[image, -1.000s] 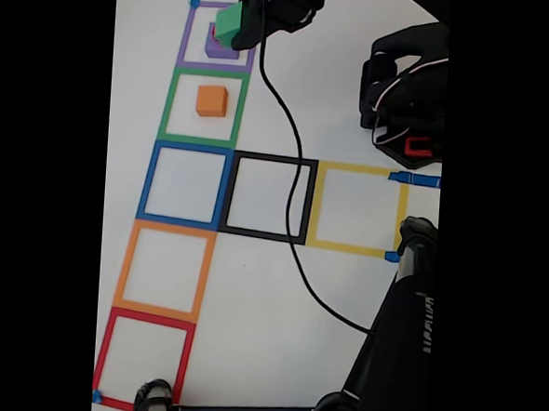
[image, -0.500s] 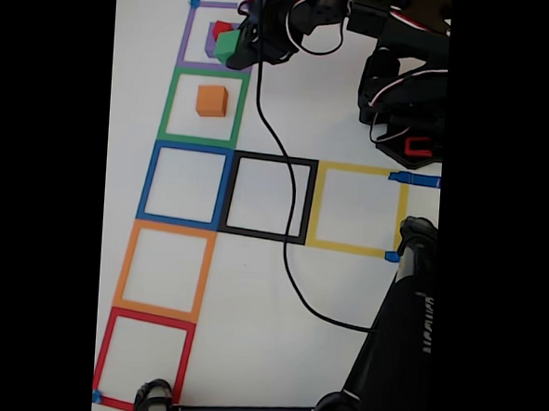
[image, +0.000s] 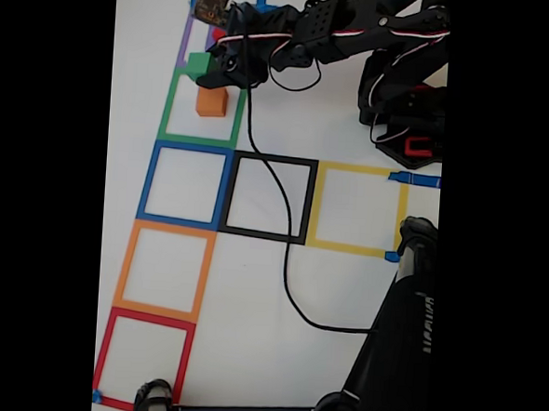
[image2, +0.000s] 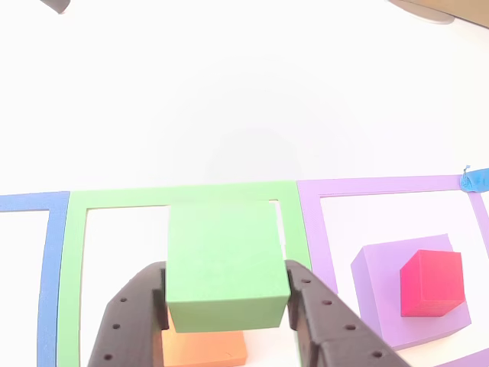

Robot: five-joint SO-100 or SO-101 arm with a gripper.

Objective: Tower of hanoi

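green cube [image2: 221, 264] is clamped between the two black fingers [image2: 126, 321] of the gripper [image2: 229, 306], one finger on each side face, jaws closed only to the cube's width. it sits level, off to one side of the orange cube [image2: 202, 348], not yet lined up over it; the other view shows orange peeking out under its bottom edge, but i can't tell if they're touching or there's a small gap. both are inside the green tape square [image2: 72, 267].

fixed view agrees: green cube [image: 201, 66] sits at the gripper tip just to one side of the orange cube [image: 211, 102], arm [image: 360, 29] reaching in from the right.

next square over, the purple tape square [image2: 309, 229] holds the purple cube [image2: 382, 306] with the red cube [image2: 432, 283] on top, tiniest on biggest.

judgement: this is the place step, green onto orange, legal since green is smaller. side grip keeps the bottom face free for stacking. risk: green looks offset toward the top of the view from orange, so centre it before letting go or it could tip.

remaining tape squares [image: 182, 186] further along the white table [image: 250, 306] hold no cubes.
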